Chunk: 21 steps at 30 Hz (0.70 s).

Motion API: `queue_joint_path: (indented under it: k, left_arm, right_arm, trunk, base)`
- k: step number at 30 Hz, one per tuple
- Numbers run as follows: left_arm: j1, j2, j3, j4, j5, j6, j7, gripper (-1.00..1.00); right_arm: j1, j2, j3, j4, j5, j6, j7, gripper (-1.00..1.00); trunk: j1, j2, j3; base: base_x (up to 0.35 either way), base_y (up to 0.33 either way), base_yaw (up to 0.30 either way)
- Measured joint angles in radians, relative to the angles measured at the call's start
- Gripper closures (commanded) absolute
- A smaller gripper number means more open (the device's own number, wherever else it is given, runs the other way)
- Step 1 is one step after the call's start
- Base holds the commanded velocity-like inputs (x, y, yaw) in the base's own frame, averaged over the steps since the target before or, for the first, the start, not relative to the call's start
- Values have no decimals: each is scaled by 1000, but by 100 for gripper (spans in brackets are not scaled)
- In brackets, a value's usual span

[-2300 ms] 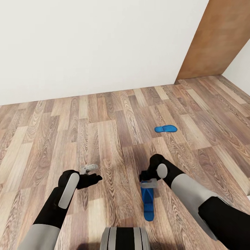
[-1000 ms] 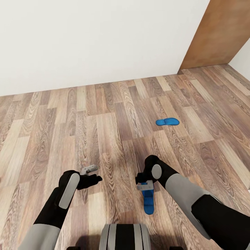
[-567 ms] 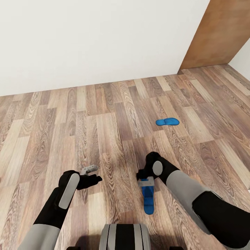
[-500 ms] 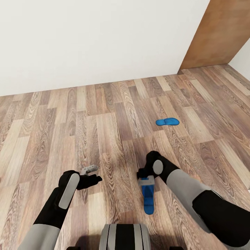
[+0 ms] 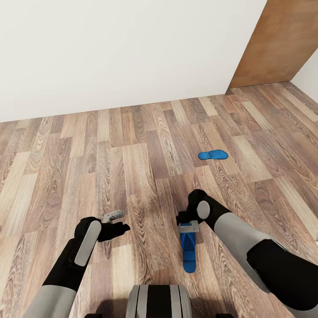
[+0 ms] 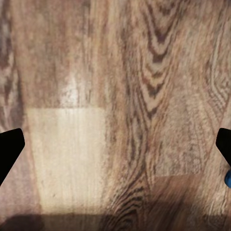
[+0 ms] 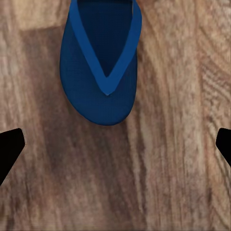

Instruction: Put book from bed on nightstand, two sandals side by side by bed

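Two bright blue sandals lie on the wood-plank floor. One sandal [image 5: 212,155] lies crosswise further out, to the right of centre. The other sandal [image 5: 189,251] lies close to my base, lengthwise, its toe strap plain in the right wrist view [image 7: 101,62]. My right gripper [image 5: 187,228] hangs just over that sandal's far end, open wide, fingertips [image 7: 9,149] apart from it. My left gripper [image 5: 115,220] is open over bare floor, a sliver of the blue sandal [image 6: 228,178] beside one fingertip [image 6: 9,149]. The book, bed and nightstand are out of view.
A white wall [image 5: 132,53] closes off the floor ahead. A brown wooden panel [image 5: 278,44] stands at the back right corner. My own base [image 5: 159,302] sits at the near edge. Open plank floor [image 5: 88,154] stretches to the left and ahead.
The head view shifted slightly early on. Since then my right gripper has crept a little forward over the near sandal, which has stayed put. The left arm has not moved.
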State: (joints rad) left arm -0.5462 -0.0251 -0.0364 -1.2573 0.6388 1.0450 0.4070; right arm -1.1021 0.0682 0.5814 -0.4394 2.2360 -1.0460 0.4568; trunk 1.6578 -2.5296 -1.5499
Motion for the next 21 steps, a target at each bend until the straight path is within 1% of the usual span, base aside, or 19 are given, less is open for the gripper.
queue_joint_path:
  k: [2,21]
  left_arm:
    - [0,0,0,0,-1,0,0,-100]
    - [0,-1,0,0,-2,0,-3,-100]
  right_arm:
    - [0,-1,0,0,0,0,0,-100]
    - [-2,-11,0,0,0,0,0,-100]
  trunk:
    - [0,0,0]
    - [9,-4,-73]
  base:
    - [0,0,0]
    - [0,0,0]
